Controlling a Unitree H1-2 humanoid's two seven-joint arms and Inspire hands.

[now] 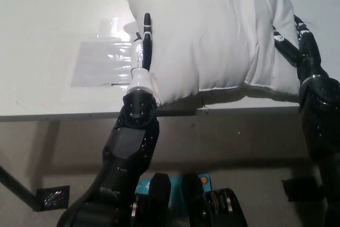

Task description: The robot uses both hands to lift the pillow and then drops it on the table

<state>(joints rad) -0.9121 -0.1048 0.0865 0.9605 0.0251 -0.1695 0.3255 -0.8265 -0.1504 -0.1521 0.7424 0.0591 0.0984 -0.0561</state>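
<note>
A big white pillow fills the top middle of the head view, over the white table. My left hand lies flat and upright against the pillow's left side, pushing it inwards. On the pillow's right edge my black right hand grips it, one finger dug into the front and the others behind. The pillow is squeezed narrow between the two hands. Its lower edge hangs near the table's front edge with a shadow under it. The pillow's top is cut off by the picture.
A shiny clear plastic patch lies flat on the table left of my left hand. The table's front edge runs across the picture. Below it are grey floor, a dark table leg and a black foot plate.
</note>
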